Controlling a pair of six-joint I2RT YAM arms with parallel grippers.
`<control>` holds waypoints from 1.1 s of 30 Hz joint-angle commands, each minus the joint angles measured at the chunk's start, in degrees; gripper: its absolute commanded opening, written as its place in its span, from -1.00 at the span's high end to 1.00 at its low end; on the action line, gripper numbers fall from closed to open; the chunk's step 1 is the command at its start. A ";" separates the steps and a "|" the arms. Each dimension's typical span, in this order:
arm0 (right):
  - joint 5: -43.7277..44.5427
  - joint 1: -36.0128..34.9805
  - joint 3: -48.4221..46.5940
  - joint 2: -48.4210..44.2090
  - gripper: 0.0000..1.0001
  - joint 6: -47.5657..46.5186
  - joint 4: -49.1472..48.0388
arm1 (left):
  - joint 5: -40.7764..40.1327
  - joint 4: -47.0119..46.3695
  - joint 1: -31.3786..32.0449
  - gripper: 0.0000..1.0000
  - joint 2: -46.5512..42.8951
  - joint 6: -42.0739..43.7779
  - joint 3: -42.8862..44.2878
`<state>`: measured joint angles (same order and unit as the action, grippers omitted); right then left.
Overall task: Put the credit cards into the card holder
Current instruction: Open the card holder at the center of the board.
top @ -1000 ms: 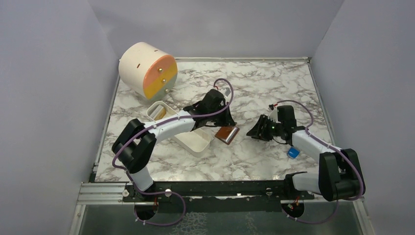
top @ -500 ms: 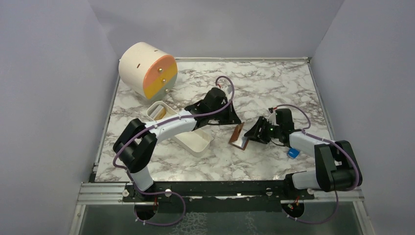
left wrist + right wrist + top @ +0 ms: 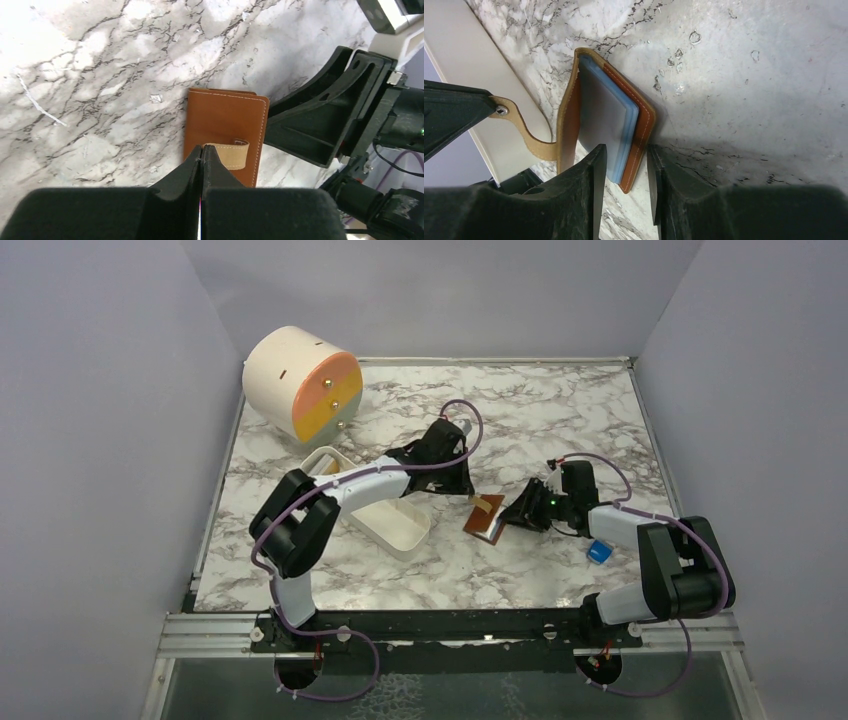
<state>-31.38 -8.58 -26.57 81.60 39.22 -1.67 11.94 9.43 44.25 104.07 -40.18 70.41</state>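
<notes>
R gripper is part open around the card holder's blue-pocket side. The holder sits right between both grippers. L gripper is squeezed tight on the little snap tab. If L tugs too hard, the tab may slip out & the holder flop shut. Half a sec ago it stood taller; now it leans flatter.

The brown card holder is lying partly open just right of the tray, showing pale blue pockets, its tan tab sticking out.
</notes>
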 commanded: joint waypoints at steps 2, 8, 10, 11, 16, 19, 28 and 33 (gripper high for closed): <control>2.58 -0.30 1.12 0.73 0.28 0.18 -1.70 | -4.43 4.12 -0.88 0.98 2.17 5.06 2.46; 1.31 -0.29 0.73 -0.26 0.21 0.37 -1.79 | -9.26 7.69 -1.27 0.99 3.66 8.18 3.28; 1.05 -0.29 0.61 -1.16 0.14 0.65 -1.76 | -10.56 8.25 -1.40 0.99 3.92 9.12 3.33; 0.90 -0.25 0.56 -1.54 0.13 0.74 -1.71 | -11.10 8.48 -1.44 0.99 4.02 9.34 3.33; 0.23 -0.25 0.67 -2.16 0.08 1.64 -2.06 | -11.88 8.81 -1.62 0.99 4.78 9.94 3.19; -0.96 -0.37 1.18 -1.72 0.06 2.50 -3.62 | -11.74 8.74 -1.71 0.99 5.25 10.02 3.15; -5.37 -1.69 1.67 -0.39 0.45 4.05 -8.56 | -11.50 8.45 -1.67 0.99 5.97 9.62 2.25; -4.97 -1.70 -0.14 -1.33 0.88 2.34 -5.73 | -9.35 7.56 -1.71 0.97 5.47 8.75 1.54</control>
<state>-35.05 -9.82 -25.45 80.73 42.76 -7.40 1.67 17.65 42.59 109.32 -31.07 72.62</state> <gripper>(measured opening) 0.116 0.012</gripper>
